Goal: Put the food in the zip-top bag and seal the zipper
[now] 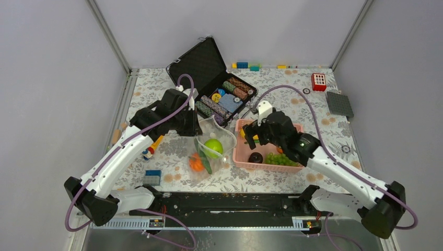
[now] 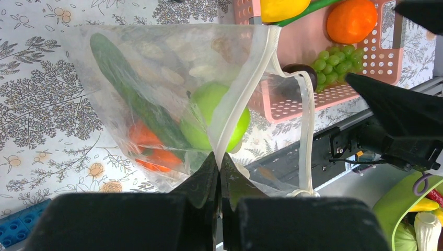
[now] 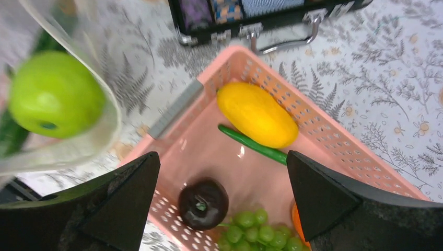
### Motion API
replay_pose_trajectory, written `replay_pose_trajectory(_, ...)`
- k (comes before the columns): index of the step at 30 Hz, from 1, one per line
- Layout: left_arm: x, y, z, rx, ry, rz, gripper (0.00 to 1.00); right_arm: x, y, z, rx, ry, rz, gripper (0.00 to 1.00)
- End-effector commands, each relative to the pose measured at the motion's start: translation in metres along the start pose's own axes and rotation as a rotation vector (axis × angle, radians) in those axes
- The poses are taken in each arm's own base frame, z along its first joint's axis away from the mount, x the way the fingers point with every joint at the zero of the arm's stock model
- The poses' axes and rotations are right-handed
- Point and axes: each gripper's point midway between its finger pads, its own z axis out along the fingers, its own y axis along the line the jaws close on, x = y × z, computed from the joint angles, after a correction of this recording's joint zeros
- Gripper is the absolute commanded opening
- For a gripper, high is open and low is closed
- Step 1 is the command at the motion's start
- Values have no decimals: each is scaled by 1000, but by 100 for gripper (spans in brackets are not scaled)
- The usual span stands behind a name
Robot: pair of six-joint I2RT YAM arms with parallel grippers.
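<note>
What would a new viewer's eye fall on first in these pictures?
First, the bright green apple inside the clear zip-top bag, whose edge the left gripper pinches. Next, the pink basket to its right, holding a yellow fruit and green grapes, under the open right gripper.

Zip-top bag (image 2: 151, 63): thin clear plastic film, soft, creased, faint sheen. Zipper (image 2: 237, 99): thicker milky plastic strip, smooth. Green apple (image 3: 55, 94): smooth plastic, satin shine. Dark round fruit (image 3: 202, 203): glossiest of the lot, bright highlights. Yellow fruit (image 3: 256, 115): smooth, duller skin. Long green pod (image 3: 251, 144): smooth plastic. Pink basket (image 3: 339, 149): hard moulded plastic, perforated, semi-matt. My left fingers (image 2: 201, 183) and my right fingers (image 3: 125, 198): matt black plastic. Table cover (image 2: 47, 104): matt floral-printed sheet. Case latch (image 3: 251, 34): shiny metal.
</note>
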Motion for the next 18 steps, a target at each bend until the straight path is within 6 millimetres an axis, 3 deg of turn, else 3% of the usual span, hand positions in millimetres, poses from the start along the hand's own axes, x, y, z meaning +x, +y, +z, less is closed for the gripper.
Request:
replay_pose_trajectory(1,-10,-7,-6,37,-49,8,0,20,-4,28,-33,63,-176,100)
replay_pose_trajectory(9,-10,-7,-6,41,-48,10,0,48,-29,85,49,264,-230,100)
replay_pose_trajectory(18,-10,-7,-6,40,-48,14,0,69,-39,130,79,361,-305,100)
